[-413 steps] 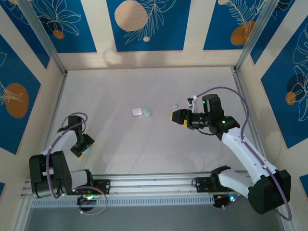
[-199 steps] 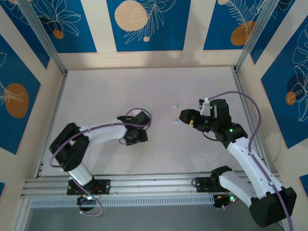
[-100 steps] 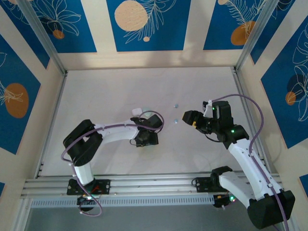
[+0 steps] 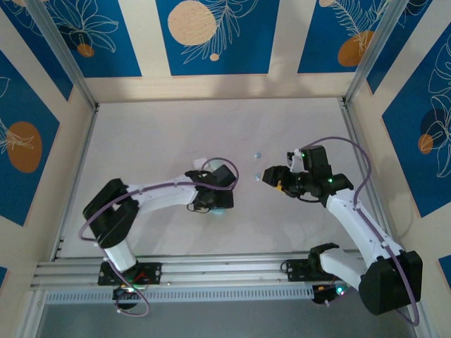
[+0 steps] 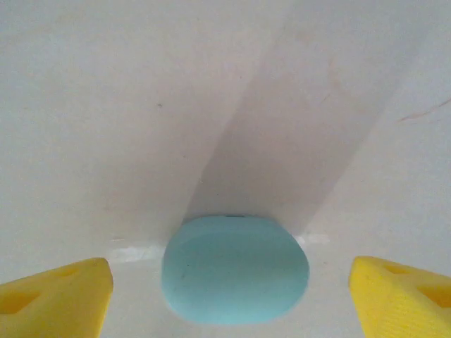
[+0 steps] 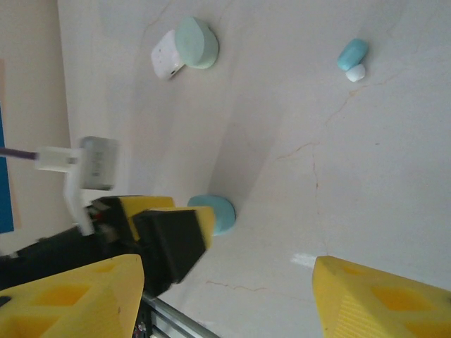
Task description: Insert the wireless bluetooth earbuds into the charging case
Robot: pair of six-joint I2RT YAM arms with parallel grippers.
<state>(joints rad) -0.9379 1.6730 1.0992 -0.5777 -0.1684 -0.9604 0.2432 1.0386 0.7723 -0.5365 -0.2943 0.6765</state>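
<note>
Bench [image 4: 148,134] middle, toward the near edge: I see my left pincer [image 5: 229,299] spread wide. Its yellow fingertips [image 5: 60,296] stand on either side of the teal charging case [image 5: 235,271], which lies flat on the surface, apart from both. Off to the right, my right pincer [image 4: 268,174] hangs spread with nothing in it. Near its tips lies a teal earbud [image 6: 352,53] with a white tip. A second earbud [image 4: 258,153] sits farther back. Behind my left pincer, a white case [image 6: 163,56] rests against a pale green disc [image 6: 197,42].
</note>
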